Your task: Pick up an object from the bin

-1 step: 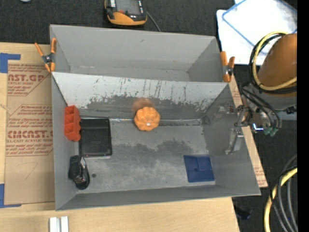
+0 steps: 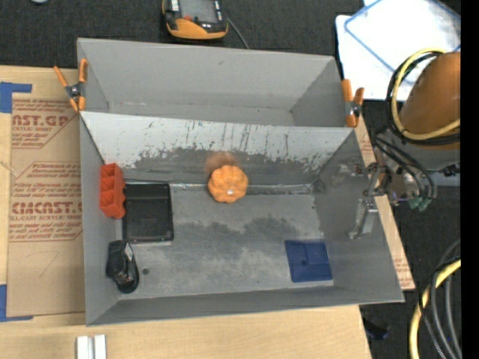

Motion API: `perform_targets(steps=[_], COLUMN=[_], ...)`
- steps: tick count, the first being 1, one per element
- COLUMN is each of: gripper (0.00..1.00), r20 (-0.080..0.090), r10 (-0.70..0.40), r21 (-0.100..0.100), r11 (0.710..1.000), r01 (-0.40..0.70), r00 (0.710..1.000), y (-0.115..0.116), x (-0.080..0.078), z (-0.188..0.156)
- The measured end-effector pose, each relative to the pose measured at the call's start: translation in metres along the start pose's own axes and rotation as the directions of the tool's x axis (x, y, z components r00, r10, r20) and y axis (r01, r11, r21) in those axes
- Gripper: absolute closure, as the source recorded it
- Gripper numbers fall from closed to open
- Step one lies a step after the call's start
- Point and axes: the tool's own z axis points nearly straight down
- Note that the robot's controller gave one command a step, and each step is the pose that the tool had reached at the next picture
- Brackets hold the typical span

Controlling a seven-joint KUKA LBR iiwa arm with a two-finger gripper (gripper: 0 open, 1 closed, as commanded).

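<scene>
The grey metal bin (image 2: 224, 81) is lying open under the camera, with five loose things sitting on its scuffed floor. At the far left, a red plastic block with a lumpy, stepped edge (image 2: 112, 191) is resting at the foot of the left wall. Just to its right, touching it or nearly so, a flat black rectangular box (image 2: 148, 213) is lying flat. In the near left corner, just nearer than the black box, a small black rounded object (image 2: 122, 266) is sitting; its kind cannot be told. Toward the middle, close to the foot of the far wall, a round orange pumpkin-shaped toy with ribbed sides (image 2: 227, 184) is standing alone, well apart from the others. Further right and nearer, a flat dark blue square piece (image 2: 308, 262) is lying on the floor. At the right, the two-finger gripper (image 2: 364, 217) is hanging over the bin's sloping right wall. It is carried on the arm reaching in from the right, whose rounded orange cover (image 2: 438, 96) is showing beyond the rim. The blue square piece is the thing lying nearest to the gripper, to its left and nearer, apart from it. How wide the gripper is standing cannot be told, nor whether it is gripping anything.
</scene>
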Motion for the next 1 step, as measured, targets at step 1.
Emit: perform_targets(steps=[1], gripper=[0.00], r20=[-0.001], r10=[0.122], r21=[-0.002], r11=[0.992], r01=[-0.123], r00=[0.992], y=[0.0230], x=[0.0249], z=[0.0609])
